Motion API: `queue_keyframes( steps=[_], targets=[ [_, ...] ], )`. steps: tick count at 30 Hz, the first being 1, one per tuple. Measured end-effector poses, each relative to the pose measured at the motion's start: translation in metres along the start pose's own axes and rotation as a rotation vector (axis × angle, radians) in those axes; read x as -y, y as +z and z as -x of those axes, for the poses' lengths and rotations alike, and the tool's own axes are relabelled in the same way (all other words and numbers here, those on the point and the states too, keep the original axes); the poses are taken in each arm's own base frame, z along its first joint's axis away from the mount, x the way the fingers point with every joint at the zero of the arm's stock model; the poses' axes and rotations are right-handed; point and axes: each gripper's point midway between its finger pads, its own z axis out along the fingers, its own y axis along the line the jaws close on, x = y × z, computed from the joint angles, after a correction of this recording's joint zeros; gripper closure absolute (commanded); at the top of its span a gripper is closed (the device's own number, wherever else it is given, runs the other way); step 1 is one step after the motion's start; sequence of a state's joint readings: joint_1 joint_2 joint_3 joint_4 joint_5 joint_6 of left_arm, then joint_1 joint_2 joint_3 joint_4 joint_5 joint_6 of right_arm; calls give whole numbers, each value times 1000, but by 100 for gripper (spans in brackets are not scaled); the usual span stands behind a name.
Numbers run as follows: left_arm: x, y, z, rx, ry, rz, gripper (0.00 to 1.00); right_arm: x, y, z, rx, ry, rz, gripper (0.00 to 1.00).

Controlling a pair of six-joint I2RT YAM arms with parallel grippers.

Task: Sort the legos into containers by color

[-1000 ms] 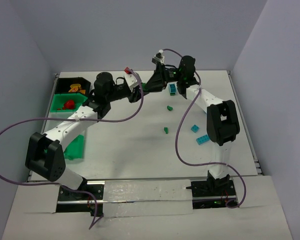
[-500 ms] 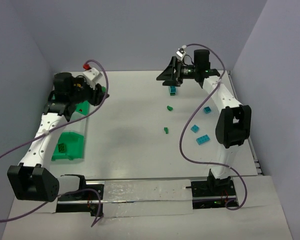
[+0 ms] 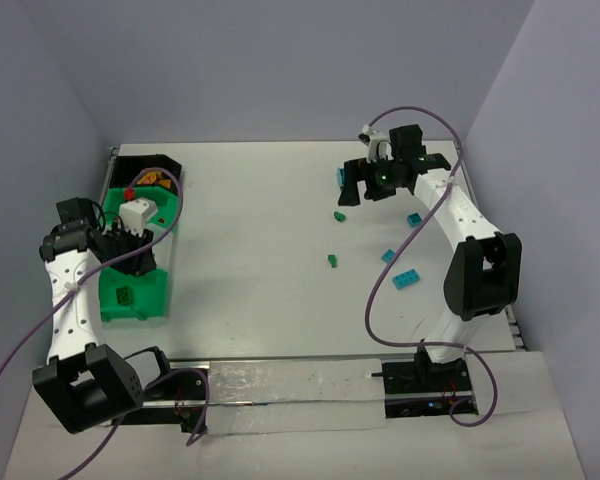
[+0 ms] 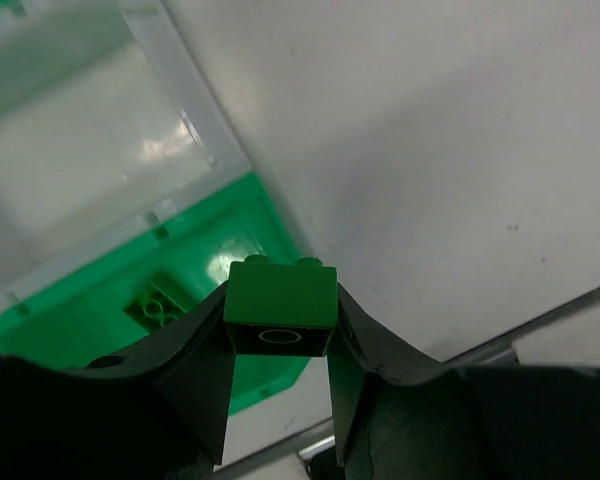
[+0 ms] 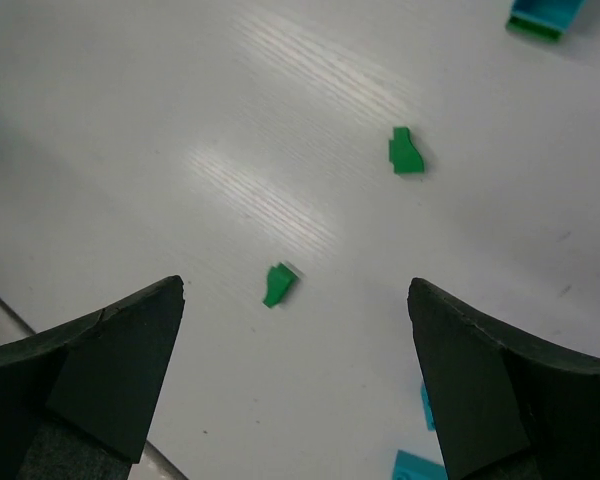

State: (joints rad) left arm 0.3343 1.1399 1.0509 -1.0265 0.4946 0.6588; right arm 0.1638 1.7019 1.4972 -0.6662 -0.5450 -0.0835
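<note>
White table [image 3: 260,300], left fingers [image 4: 210,345] pinching green brick [image 4: 280,300], right fingers [image 5: 130,345] spread

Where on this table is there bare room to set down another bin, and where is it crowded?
Widest free patch: the white table's middle, between the bright green plastic bins at left and two small green bricks at right. Crowded: the right side, where teal plastic bricks lie scattered.

Your top camera looks down on the whole table [image 3: 270,230] from the near side; your wrist cameras look down close, sharing its near-left green bin [image 4: 75,322] and two green bricks [image 5: 407,152] [image 5: 278,285].
</note>
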Motion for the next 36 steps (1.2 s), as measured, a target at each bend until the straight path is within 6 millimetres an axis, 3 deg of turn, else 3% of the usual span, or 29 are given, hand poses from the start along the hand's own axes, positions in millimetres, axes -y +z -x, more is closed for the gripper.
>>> queue_keyframes(
  steps=[3, 7, 16, 24, 30, 36],
  targets=[
    [3, 0, -30, -81, -27, 17, 100, 12, 1, -18, -45, -25, -51, 0],
    [2, -6, -48, -128, -72, 79, 99, 20, -1, -21, -56, -46, -78, 0],
    [-16, -6, -67, -198, -242, 220, 96, 23, -1, -20, -53, -53, -82, 0],
    [-35, -2, -78, -222, -348, 330, 89, 29, 5, 1, -34, -70, -85, 0],
    [-42, 3, -93, -263, -382, 379, 78, 32, 8, 6, -32, -74, -88, 0],
    [-52, 5, -98, -285, -388, 415, 49, 37, 11, 22, -11, -87, -105, 0]
  ],
)
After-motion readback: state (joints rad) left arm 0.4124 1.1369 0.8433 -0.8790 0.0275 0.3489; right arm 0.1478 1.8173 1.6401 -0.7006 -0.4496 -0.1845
